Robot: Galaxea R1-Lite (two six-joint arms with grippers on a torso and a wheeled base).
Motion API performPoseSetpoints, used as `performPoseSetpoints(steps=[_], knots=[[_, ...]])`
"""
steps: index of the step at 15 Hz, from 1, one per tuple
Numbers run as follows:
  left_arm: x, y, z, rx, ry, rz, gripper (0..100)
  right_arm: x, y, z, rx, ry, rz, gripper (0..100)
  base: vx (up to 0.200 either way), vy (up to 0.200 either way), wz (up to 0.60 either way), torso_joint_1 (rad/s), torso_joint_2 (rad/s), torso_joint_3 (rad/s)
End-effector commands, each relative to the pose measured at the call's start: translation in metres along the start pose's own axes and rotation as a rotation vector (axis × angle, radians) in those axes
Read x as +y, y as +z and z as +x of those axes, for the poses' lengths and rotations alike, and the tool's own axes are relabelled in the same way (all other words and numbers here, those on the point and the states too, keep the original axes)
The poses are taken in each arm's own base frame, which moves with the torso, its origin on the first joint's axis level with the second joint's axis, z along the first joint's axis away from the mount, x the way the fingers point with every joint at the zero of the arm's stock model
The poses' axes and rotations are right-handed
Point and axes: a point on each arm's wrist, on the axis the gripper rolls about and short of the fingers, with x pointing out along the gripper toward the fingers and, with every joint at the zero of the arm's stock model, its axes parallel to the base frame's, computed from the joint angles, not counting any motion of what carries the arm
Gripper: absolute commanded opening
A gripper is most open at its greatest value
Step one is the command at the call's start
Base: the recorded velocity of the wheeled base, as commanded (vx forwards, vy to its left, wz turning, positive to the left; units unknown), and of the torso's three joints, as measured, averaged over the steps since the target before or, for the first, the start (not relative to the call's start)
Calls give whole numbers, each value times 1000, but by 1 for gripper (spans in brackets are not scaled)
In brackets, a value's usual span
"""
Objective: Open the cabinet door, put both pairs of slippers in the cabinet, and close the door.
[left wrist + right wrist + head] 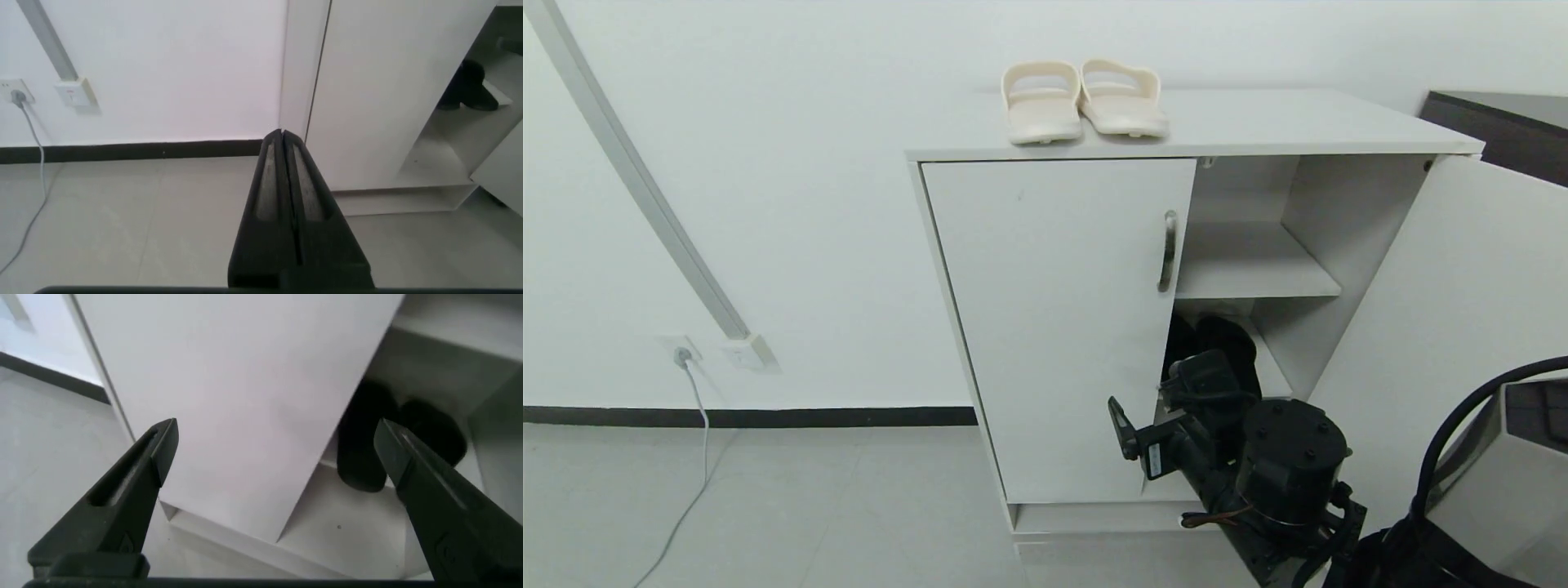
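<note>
Cabinet (1054, 327), one door (1445, 327) open: cream slippers (1085, 100) on top, black slippers (365, 445) inside, low. I see my right gripper (276, 429) spread before it, left gripper (282, 140) pressed together.

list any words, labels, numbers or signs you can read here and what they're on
None can be read.
Pale sticker on the right arm: too small to read.
Cabinet, cream slippers, black slippers, wall socket: no print visible.
</note>
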Motion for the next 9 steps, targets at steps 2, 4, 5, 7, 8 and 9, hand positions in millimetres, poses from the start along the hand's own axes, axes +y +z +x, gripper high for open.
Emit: performPoseSetpoints(steps=[2,4,5,7,8,9], knots=[[0,0,0,1,0,0,0,1,0,-1,1,3,-1,100,0,0,0,119,-466,-352],[0,0,0,1,0,0,0,2,0,-1,1,6,-2,100,0,0,0,134,-466,-332],[0,0,0,1,0,0,0,2,0,-1,0,6,-1,100,0,0,0,149,-471,-325],[0,0,0,1,0,0,0,2,-1,-1,3,8,-2,100,0,0,0,156,-476,-327],[0,0,0,2,0,0,0,2,-1,-1,3,8,-2,100,0,0,0,163,-481,-315],[0,0,0,1,0,0,0,3,-1,-1,4,8,-3,100,0,0,0,168,-471,-310]])
